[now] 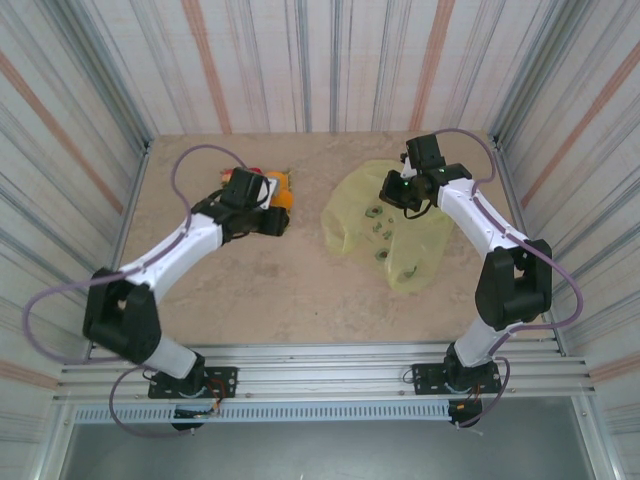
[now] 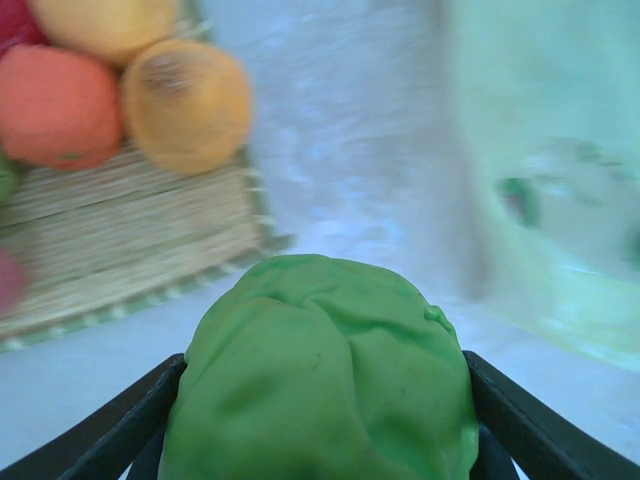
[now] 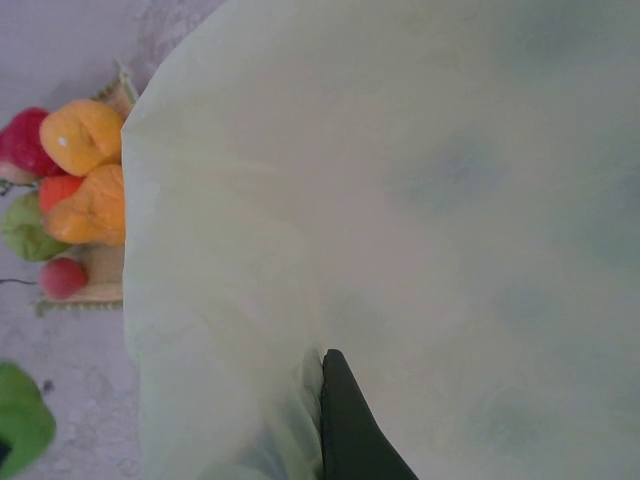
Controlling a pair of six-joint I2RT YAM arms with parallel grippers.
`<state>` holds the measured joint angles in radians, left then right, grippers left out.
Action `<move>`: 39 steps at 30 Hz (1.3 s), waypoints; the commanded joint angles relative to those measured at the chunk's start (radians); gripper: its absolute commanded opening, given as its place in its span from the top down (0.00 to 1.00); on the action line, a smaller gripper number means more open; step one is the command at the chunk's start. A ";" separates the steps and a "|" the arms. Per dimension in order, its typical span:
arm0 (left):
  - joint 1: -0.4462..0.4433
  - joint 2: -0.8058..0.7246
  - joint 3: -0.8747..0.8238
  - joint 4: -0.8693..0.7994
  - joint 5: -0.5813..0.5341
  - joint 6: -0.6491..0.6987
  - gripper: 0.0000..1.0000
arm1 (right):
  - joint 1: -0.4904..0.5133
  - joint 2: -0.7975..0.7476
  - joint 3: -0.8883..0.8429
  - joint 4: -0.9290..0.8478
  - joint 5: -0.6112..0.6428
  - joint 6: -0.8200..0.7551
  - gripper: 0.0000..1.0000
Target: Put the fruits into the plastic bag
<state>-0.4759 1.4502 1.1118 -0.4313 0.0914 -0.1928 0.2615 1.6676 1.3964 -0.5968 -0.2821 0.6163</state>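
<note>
Here, left jaws grasp 1 green fruit (image 2: 320,370) while right jaws pinch the plastic bag (image 3: 450,200).

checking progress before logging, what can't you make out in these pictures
Inside of the bag: right wrist view, its own cloudy plastic hides it.
The fruit pile: top view, the left arm covers most, so no count.
The green fruit: left wrist view, bottom edge cuts it off.

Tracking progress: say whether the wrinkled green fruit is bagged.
Out: left gripper holds the green fruit clear of the translucent yellow-green plastic bag.
</note>
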 commanded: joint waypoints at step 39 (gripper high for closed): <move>-0.389 0.226 -0.042 0.652 -0.072 -0.165 0.48 | 0.106 -0.382 -0.390 0.512 -0.164 0.858 1.00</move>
<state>-0.8566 1.6447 1.0317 0.1661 0.0757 -0.3286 0.3481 1.3167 1.0248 -0.1448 -0.4824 1.3590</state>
